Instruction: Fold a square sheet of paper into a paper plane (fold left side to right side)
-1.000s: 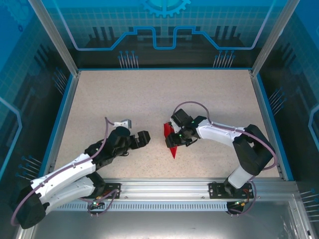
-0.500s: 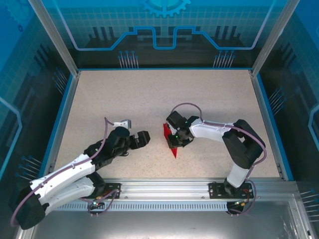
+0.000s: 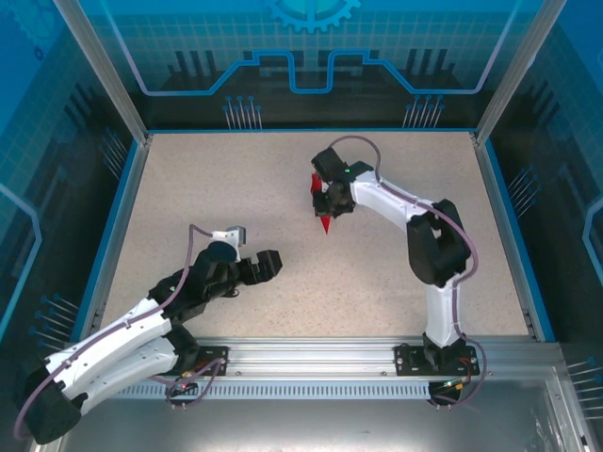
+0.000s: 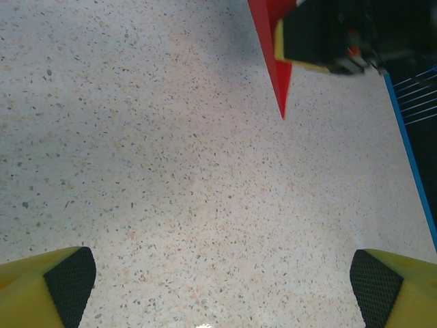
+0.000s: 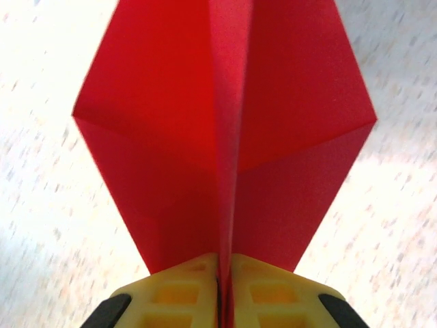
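While in right gripper [image 5: 220,268], paper plane [image 5: 164,137] over speckled table [image 3: 217,188].

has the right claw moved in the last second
Yes. The right claw, shut on the paper plane, has moved away from the near metal rail, toward the table's far blue edge.

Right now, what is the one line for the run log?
right tool: shut on plane at centre crease | left tool: open, over table | plane: folded, pointed
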### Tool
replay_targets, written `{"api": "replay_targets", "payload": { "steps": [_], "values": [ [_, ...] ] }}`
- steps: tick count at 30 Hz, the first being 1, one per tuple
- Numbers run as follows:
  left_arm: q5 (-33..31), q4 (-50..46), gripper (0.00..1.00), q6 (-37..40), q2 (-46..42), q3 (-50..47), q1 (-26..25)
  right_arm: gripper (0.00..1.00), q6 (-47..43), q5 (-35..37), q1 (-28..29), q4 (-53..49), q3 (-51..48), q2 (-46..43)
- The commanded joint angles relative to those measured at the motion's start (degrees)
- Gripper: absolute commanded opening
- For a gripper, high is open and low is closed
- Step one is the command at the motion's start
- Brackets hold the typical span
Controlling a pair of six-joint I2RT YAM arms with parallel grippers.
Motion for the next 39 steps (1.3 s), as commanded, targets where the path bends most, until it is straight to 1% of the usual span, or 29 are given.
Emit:
{"api": "replay_targets", "payload": {
  "steps": [1,4,8,12,20,27,32,35,39],
  "values": [
    [1.0,-1.8,0.99,1.2,-1.7,-0.3,0.4,0.1,-0.1,4.9,-1.2,-8.3,8.9,6.7],
    [0.9,-2.1,0.99,0.8,-2.7,-0.8,0.4,0.11,-0.5,6.6,-1.5,-11.9,16.5,12.1],
    [0.7,-2.5,0.99,0.7,-3.5,-1.3,0.4,0.11,-0.8,5.7,-2.0,-14.1,22.1,18.1],
    [0.4,-3.0,0.99,0.7,-3.6,-1.3,0.4,0.12,-1.0,4.8,-2.0,-14.0,23.6,20.5],
    [0.4,-2.9,0.99,0.5,-3.5,-1.4,0.4,0.16,-1.0,3.5,-2.0,-13.9,23.7,22.2],
    [0.4,-3.8,0.99,-0.1,-3.3,-0.9,0.6,0.21,-1.3,3.9,-1.9,-13.6,22.7,20.4],
    [1.6,-5.2,0.99,-0.7,-3.4,-0.1,2.4,0.24,-1.9,5.6,-1.6,-14.0,21.8,17.4],
    [2.6,-6.7,0.99,-1.3,-3.4,0.6,4.4,0.29,-2.8,6.5,-1.1,-14.2,21.0,15.6],
    [4.8,-8.1,0.99,-1.6,-3.2,1.3,7.9,0.38,-4.2,8.5,0.1,-14.7,18.5,9.6]
  ]
}}
